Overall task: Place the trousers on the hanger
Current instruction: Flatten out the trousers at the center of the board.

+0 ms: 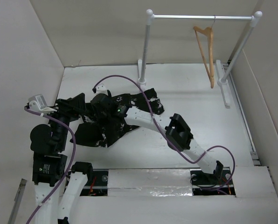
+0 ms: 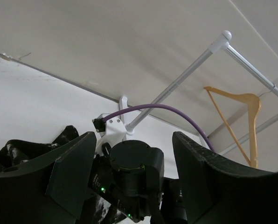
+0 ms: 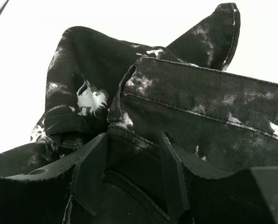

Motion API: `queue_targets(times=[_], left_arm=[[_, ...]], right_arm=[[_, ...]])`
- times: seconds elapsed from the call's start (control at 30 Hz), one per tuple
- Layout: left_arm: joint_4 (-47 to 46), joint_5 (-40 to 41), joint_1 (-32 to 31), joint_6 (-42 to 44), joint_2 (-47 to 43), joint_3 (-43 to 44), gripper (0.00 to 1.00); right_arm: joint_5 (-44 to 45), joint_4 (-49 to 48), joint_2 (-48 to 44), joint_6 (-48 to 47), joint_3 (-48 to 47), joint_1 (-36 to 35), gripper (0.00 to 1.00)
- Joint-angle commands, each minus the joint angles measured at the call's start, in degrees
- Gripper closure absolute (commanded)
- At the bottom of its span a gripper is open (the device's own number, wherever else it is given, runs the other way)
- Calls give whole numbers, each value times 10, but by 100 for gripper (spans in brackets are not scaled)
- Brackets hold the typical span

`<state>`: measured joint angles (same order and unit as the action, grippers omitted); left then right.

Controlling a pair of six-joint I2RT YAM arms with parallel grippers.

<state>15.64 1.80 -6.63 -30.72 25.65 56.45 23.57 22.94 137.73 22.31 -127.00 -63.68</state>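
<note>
Trousers heaped on surface, left-centre; hanger hangs on far-right rack | left claw released, empty | right claw straddles waistband; I can't tell if clenched | I'd bite deep past the seam before lifting.

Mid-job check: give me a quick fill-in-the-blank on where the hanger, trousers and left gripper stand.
1. The hanger hangs from the ___.
2. The trousers lie crumpled on the ___.
3. The left gripper is ___, holding nothing.
Missing words: rack; table; open.
</note>
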Motion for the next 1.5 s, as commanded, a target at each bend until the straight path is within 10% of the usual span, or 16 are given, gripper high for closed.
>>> queue_targets(times=[0.0,0.67,0.8,0.87,1.0,1.47], left_arm=[[-25,6,3,-1,-5,-5,36],[-33,11,3,-1,0,-20,37],[-31,16,3,0,4,-17,37],[-32,21,3,0,-2,-22,37],[-27,25,3,2,4,-28,37],[-90,-41,3,-41,73,-103,37]], right_arm=[[-5,2,-4,-2,-19,-6,46],[-54,-4,27,4,-38,-16,58],[-60,-8,30,7,-38,-16,68],[-67,-9,25,12,-34,-16,97],[-49,-41,-12,15,8,-10,100],[93,-163,-549,77,604,28,100]])
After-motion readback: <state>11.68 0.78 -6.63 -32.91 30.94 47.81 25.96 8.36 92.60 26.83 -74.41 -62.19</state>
